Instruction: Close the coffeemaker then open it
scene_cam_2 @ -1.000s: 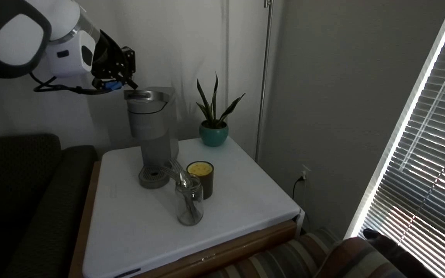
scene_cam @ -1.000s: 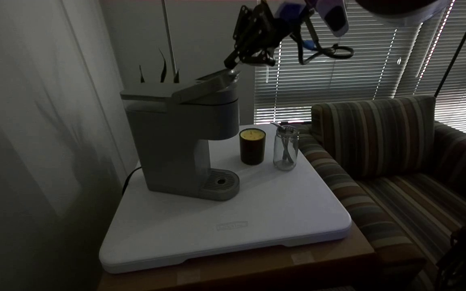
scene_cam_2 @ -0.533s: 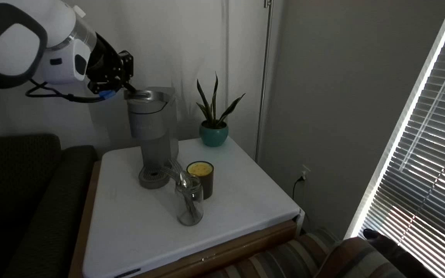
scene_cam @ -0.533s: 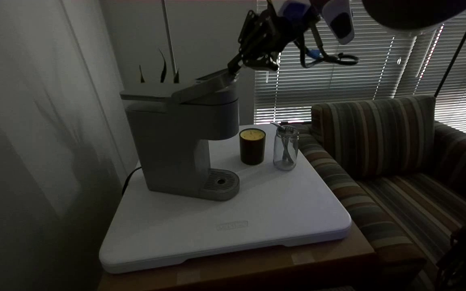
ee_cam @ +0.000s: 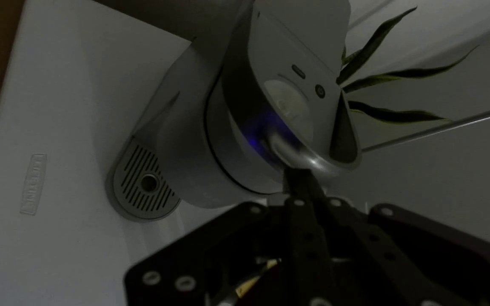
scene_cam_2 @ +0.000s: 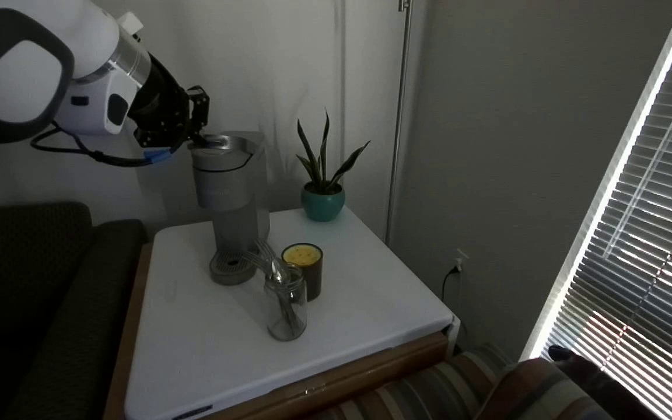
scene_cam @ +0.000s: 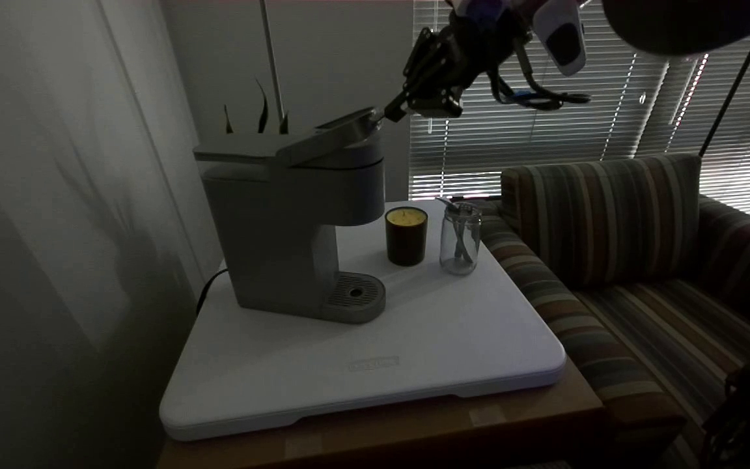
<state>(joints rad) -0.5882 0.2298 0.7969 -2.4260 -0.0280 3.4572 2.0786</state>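
The grey coffeemaker point(scene_cam: 277, 228) stands on the white table board, and it also shows in an exterior view point(scene_cam_2: 223, 184) and the wrist view point(ee_cam: 198, 170). Its lid point(scene_cam: 326, 143) tilts slightly up toward the front, with the silver handle point(ee_cam: 313, 159) at the front edge. My gripper point(scene_cam: 393, 112) has its fingers together just in front of the handle, pointing down toward it. The fingertips also show in an exterior view point(scene_cam_2: 200, 140) and the wrist view point(ee_cam: 299, 175). I cannot tell whether they touch the handle. Nothing shows between the fingers.
A dark candle cup point(scene_cam: 406, 241) and a glass jar point(scene_cam: 459, 244) with cutlery stand on the white board point(scene_cam: 414, 345) in front of the machine. A plant in a teal pot point(scene_cam_2: 322, 203) stands beside it. A striped armchair point(scene_cam: 596, 228) adjoins the table.
My gripper has moved from above the handle's front edge down and outward to a place in front of it. The arm sits lower. The lid looks the same.
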